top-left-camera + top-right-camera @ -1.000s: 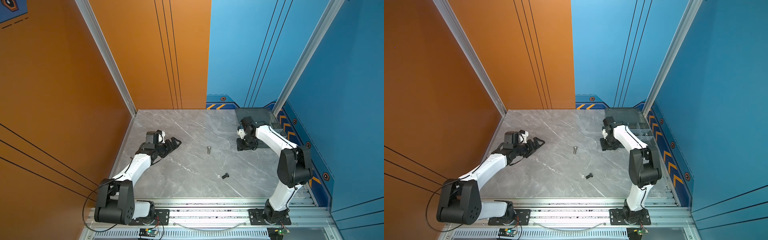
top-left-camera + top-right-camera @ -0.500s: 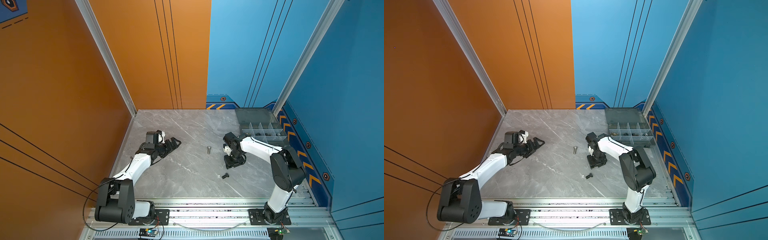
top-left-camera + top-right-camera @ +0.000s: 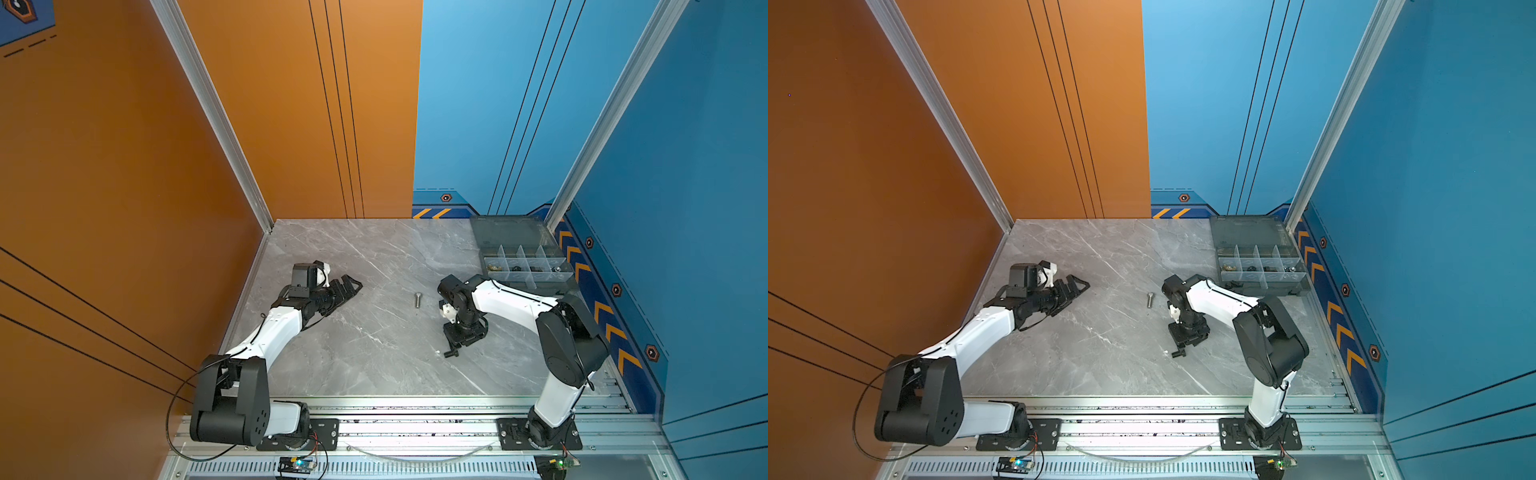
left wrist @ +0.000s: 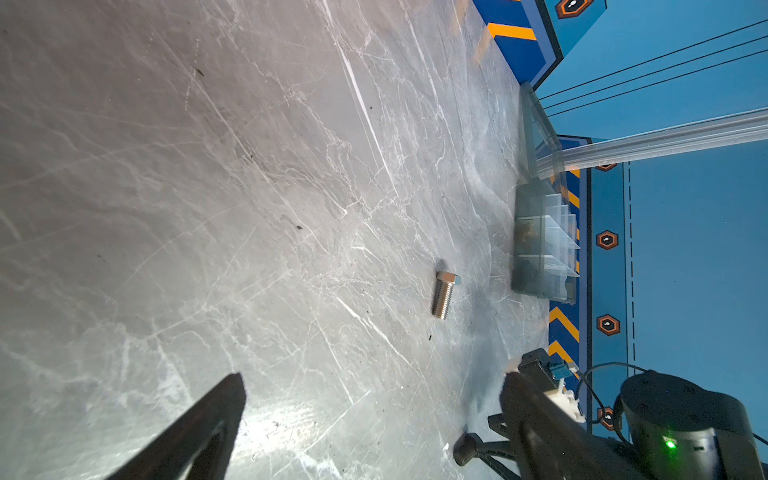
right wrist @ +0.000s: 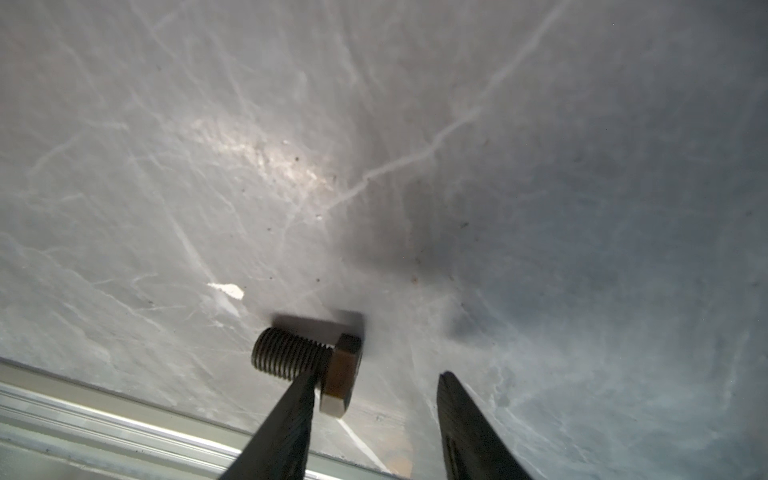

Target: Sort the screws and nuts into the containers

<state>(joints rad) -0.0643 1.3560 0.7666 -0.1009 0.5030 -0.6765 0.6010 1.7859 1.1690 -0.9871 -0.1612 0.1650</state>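
In both top views the right pincer [image 3: 454, 347] [image 3: 1181, 347] points down at the marble table [image 3: 374, 365]. A black bolt [image 3: 450, 354] [image 3: 1178, 354] lies flat on the table right at its tips. A silver bolt [image 3: 418, 299] rests well apart from this pincer, out toward the other arm's side. The organiser box [image 3: 548, 281] stands open behind the right pincer's arm, also well apart, with small parts in several compartments. The left pincer [image 3: 349, 286] is held tilted above the table, far from both bolts.

In the left wrist view the left pincer's [image 4: 372, 380] fingers stand apart and hold nothing. The silver bolt [image 4: 444, 295] lies ahead of the gap, with the box [image 4: 536, 232] beyond it.

In the right wrist view the right pincer's [image 5: 378, 374] jaws are apart and clamp nothing. The black bolt [image 5: 307, 361] lies on its side, off-centre. One finger [image 5: 291, 415] crosses in front of the shank where it meets the head. Only the head reaches into the gap, and I cannot tell whether that finger touches the bolt.

The step in hand looks like the approach to grasp the black bolt. The next move likely calls for a small sideways shift, so the bolt sits fully between the fingers. Then the pincer can close, lift, and carry it to the box.
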